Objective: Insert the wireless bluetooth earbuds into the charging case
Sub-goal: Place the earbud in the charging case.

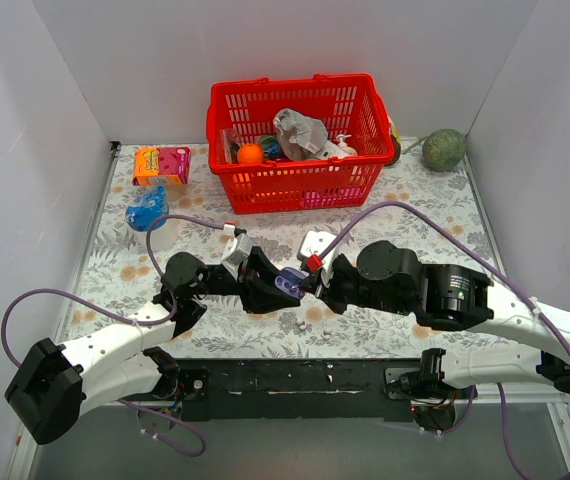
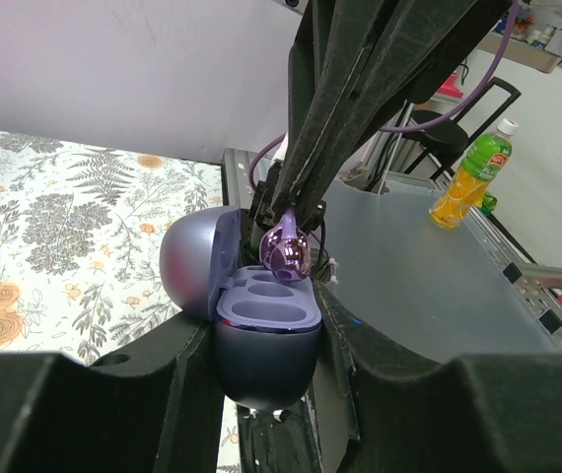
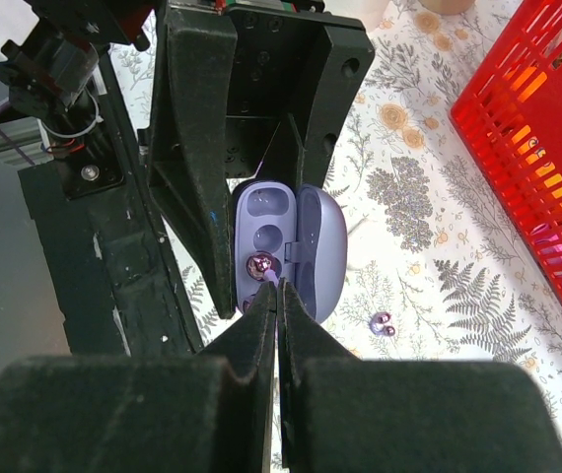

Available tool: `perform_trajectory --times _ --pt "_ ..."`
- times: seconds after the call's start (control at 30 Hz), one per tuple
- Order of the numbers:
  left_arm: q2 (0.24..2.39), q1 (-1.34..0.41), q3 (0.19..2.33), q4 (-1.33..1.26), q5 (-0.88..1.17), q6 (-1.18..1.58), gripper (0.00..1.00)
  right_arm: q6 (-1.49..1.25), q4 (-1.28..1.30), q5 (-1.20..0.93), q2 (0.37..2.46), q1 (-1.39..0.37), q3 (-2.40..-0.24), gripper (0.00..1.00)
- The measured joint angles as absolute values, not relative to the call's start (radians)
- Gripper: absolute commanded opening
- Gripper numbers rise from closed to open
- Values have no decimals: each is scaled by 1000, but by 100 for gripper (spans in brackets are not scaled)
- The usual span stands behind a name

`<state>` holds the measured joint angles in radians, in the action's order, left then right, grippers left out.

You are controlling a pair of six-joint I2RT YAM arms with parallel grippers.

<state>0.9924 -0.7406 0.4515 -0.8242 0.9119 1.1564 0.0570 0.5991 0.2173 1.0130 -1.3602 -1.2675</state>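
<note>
1. The left end effector [image 2: 264,330] is clamped on the base of the charging case [image 3: 286,241] and holds it with the lid swung wide open.
2. Inside the case, both sockets look empty. Nothing is seated yet, so I judge the task to be at its first insertion.
3. The right end effector [image 3: 278,296] is pinched almost fully closed on a purple earbud [image 2: 286,254]. The bud hangs at the mouth of one socket; I cannot tell whether it touches the socket or sits just above it.
4. A second purple earbud [image 3: 384,323] lies loose on the desk [image 1: 435,215], near the case. It is yet to be picked up and inserted.
5. The red basket [image 1: 295,185] at the far side holds an orange ball [image 1: 250,153], a grey crumpled object [image 1: 300,130] and other odds and ends. None of these appear to belong to this job.
</note>
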Motion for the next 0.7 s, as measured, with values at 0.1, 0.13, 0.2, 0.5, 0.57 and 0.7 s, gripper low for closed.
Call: perform_trajectory --times 0.1,0.13,0.2,0.5,0.57,0.7 --pt "991 -741 451 -824 906 1156 0 56 599 227 1011 -1362 -1262 1" --pt "989 -741 450 -824 903 1156 0 56 599 229 1010 -1362 -1261 1" --pt "984 -741 448 -825 898 1156 0 56 599 234 1008 -1363 -1260 1" --pt "981 -741 442 -847 886 1160 0 51 574 241 992 -1365 -1233 1" --pt "980 -741 437 -850 884 1161 0 50 573 241 992 -1368 -1232 1" --pt "980 -741 434 -852 882 1163 0 48 573 241 992 -1372 -1232 1"
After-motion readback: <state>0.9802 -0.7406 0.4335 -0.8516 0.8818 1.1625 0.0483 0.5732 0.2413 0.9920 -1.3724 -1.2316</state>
